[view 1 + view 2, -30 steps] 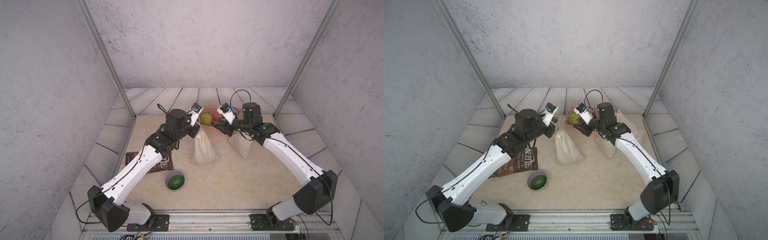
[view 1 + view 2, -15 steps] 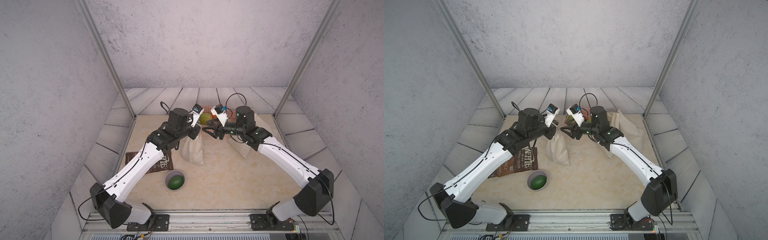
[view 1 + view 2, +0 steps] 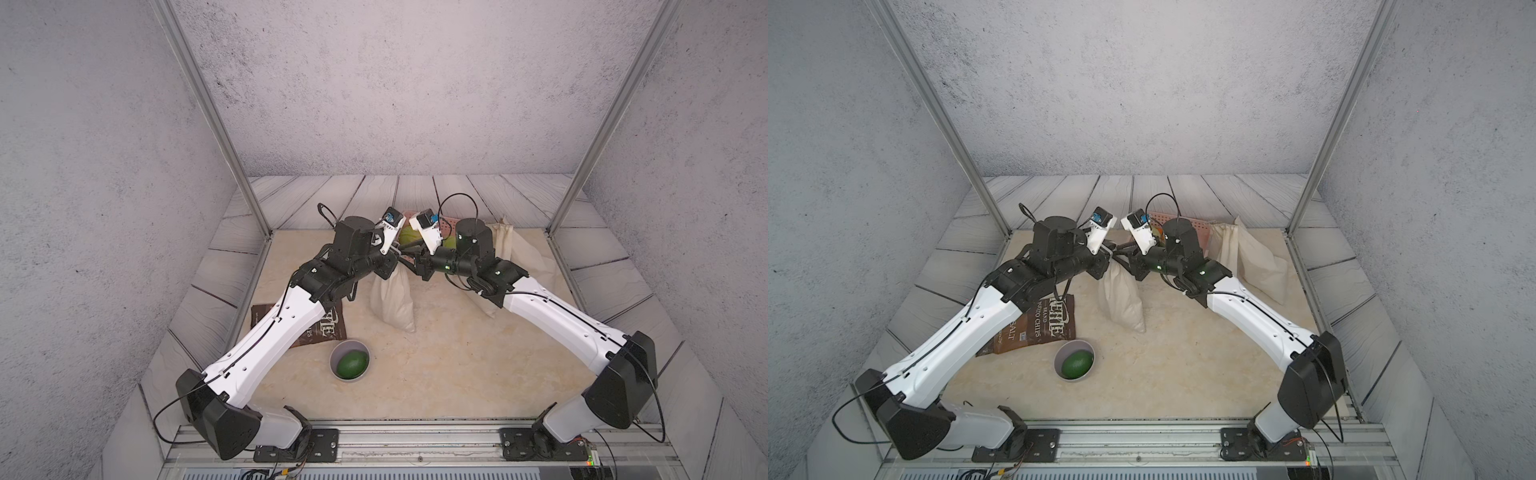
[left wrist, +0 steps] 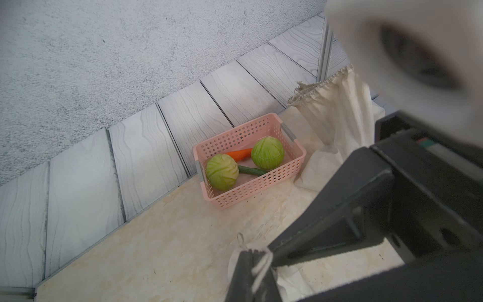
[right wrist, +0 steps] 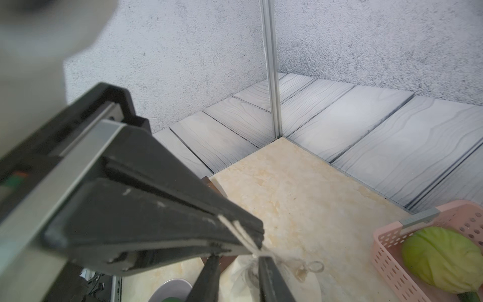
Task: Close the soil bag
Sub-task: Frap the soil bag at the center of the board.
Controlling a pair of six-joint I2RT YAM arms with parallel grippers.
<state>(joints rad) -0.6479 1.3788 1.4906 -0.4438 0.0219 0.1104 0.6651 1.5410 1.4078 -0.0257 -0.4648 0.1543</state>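
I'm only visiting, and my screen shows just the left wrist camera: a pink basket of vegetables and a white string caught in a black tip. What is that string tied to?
Observer: It is the drawstring of the soil bag, a cloth sack hanging from the left gripper that pinches it.
Operator: Is the other arm doing anything?
Observer: The right wrist view shows the right gripper with its jaws apart, one on each side of the bag's gathered neck.
Operator: What else am I missing?
Observer: Nearer the robot's base, a grey bowl holds an avocado.
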